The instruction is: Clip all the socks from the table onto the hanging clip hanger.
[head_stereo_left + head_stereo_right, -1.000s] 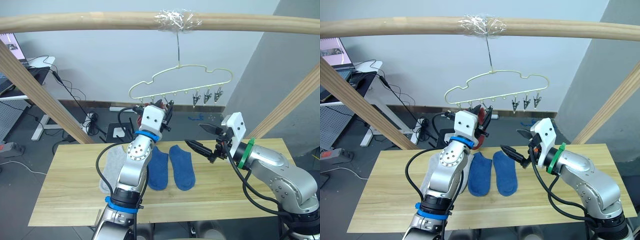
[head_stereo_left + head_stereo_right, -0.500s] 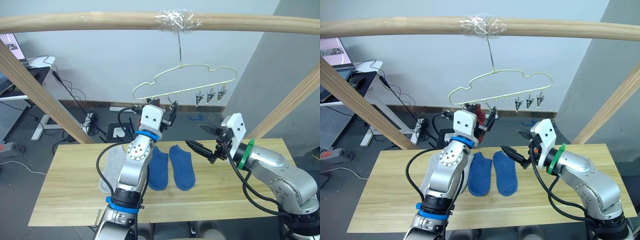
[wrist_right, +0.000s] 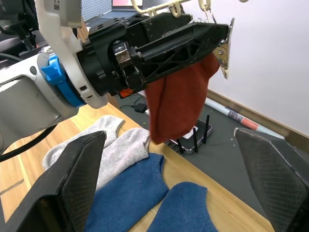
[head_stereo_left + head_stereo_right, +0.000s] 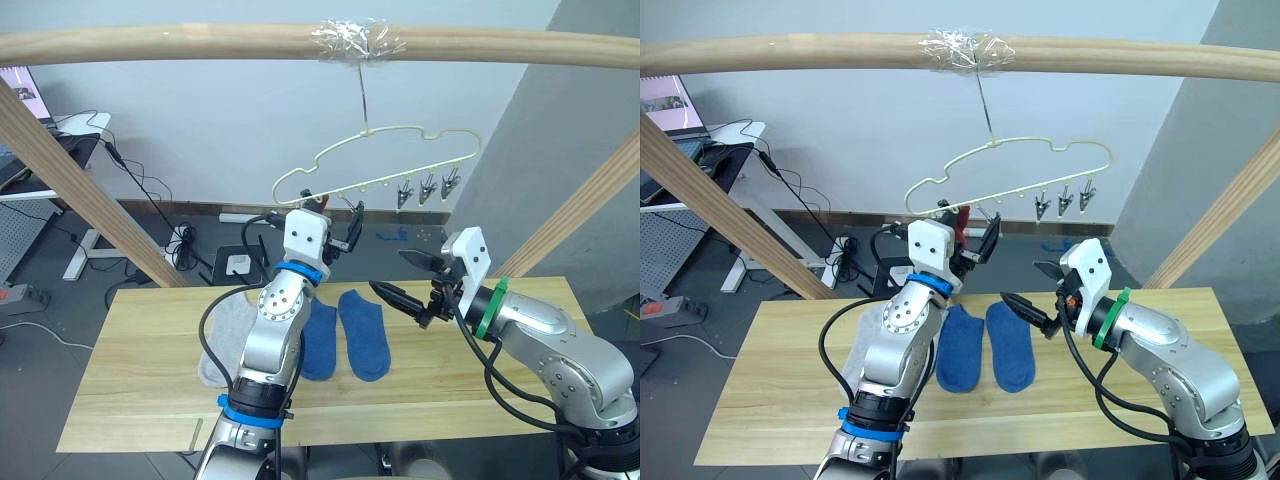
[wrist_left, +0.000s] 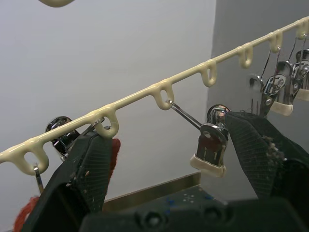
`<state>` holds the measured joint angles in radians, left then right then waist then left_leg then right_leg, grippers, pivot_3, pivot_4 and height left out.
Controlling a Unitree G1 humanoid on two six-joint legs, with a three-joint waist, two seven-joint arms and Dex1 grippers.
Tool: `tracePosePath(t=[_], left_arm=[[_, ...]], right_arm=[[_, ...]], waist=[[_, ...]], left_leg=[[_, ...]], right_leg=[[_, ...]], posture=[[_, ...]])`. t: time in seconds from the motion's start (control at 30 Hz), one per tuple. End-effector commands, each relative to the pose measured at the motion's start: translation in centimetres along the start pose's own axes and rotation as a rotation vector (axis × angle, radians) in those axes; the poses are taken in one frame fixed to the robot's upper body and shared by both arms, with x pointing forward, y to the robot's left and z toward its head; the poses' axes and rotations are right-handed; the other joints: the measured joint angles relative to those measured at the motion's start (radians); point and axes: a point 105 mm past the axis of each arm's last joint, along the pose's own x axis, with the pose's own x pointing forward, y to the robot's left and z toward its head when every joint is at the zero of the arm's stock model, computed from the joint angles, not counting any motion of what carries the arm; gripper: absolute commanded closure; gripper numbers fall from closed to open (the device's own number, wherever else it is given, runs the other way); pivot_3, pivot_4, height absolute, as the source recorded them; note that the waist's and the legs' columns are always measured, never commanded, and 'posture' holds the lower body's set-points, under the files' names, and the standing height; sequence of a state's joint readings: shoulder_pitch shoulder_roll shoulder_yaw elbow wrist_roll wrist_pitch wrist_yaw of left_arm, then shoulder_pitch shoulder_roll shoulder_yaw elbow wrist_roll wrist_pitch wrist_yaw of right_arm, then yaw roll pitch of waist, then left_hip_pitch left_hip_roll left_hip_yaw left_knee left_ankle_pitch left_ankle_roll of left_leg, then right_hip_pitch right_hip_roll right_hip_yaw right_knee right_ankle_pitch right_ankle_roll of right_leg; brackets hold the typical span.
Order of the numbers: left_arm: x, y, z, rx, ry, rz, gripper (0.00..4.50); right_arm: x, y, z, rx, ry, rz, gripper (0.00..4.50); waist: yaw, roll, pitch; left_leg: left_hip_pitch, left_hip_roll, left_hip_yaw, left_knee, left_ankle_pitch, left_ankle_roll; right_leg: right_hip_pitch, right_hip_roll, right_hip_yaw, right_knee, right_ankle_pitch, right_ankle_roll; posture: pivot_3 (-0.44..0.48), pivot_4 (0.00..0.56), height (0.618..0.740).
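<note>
1. Left eye view: the left gripper is raised at centre frame, just under the pale yellow clip hanger that is hung from the beam. Its black fingers are spread apart, with nothing clamped. The right gripper is held lower, right of centre, with fingers also spread and empty.

2. Right eye view: two blue socks and grey socks are seen lying flat on the table, at lower centre. The hanger is seen tilted, right end higher.

3. Left wrist view: a metal clip is seen dangling between the open fingers, touching the right one. A snag on this clip is judged possible when the arm is pulled away, which would swing the hanger.

4. Right wrist view: a rust red sock is seen hanging at upper centre, beside the left gripper. Whether it is firmly clipped cannot be told. A jolt to the hanger could shake it loose.
</note>
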<state>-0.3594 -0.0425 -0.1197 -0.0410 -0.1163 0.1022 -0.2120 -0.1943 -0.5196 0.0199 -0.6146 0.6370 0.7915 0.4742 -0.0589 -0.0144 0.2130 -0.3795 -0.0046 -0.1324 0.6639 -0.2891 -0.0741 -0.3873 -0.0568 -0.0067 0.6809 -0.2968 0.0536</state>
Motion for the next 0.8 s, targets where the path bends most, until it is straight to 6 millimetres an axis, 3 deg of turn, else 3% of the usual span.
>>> tracePosePath(t=[0.03, 0.27, 0.4, 0.53, 0.63, 0.8], left_arm=[[0.04, -0.51, 1.34, 0.001, -0.044, -0.025, 0.40], [-0.10, 0.11, 0.78, -0.110, 0.000, 0.026, 0.40], [-0.17, 0.08, 1.16, 0.060, -0.009, -0.005, 0.40], [-0.25, 0.33, 1.23, 0.081, -0.017, 0.011, 0.40], [-0.29, 0.42, 1.25, 0.080, -0.021, 0.019, 1.25], [-0.17, 0.36, 1.26, 0.074, -0.022, 0.017, 1.25]], right_arm=[[-0.30, 0.46, 0.91, -0.042, -0.036, 0.008, 0.00], [-0.26, 0.56, 0.76, -0.041, -0.035, 0.013, 0.00], [-0.21, 0.56, 0.70, -0.041, -0.036, 0.012, 0.00], [-0.21, 0.57, 0.66, -0.041, -0.036, 0.011, 0.00], [-0.23, 0.56, 0.64, -0.038, -0.037, 0.008, 0.00], [-0.26, 0.46, 0.63, -0.038, -0.036, 0.004, 0.00]], waist=[[0.000, 0.000, 0.000], [0.000, 0.000, 0.000], [0.000, 0.000, 0.000], [0.001, 0.000, 0.000], [0.001, 0.000, 0.000], [0.001, 0.000, 0.000]], left_leg=[[0.000, 0.000, 0.000, 0.000, 0.000, 0.000], [0.000, 0.000, 0.000, 0.000, 0.000, 0.000], [0.000, 0.000, 0.000, 0.000, 0.000, 0.000], [0.000, 0.000, 0.000, 0.000, 0.000, 0.000], [0.000, 0.000, 0.000, 0.000, 0.000, 0.000], [0.000, 0.000, 0.000, 0.000, 0.000, 0.000]], right_leg=[[0.000, 0.000, 0.000, 0.000, 0.000, 0.000], [0.000, 0.000, 0.000, 0.000, 0.000, 0.000], [0.000, 0.000, 0.000, 0.000, 0.000, 0.000], [0.000, 0.000, 0.000, 0.000, 0.000, 0.000], [0.000, 0.000, 0.000, 0.000, 0.000, 0.000], [0.000, 0.000, 0.000, 0.000, 0.000, 0.000]], posture=[[-0.156, 0.179, 0.740], [-0.148, 0.168, 0.740], [-0.148, 0.168, 0.740], [-0.150, 0.170, 0.740], [-0.150, 0.170, 0.740], [-0.155, 0.174, 0.740]])
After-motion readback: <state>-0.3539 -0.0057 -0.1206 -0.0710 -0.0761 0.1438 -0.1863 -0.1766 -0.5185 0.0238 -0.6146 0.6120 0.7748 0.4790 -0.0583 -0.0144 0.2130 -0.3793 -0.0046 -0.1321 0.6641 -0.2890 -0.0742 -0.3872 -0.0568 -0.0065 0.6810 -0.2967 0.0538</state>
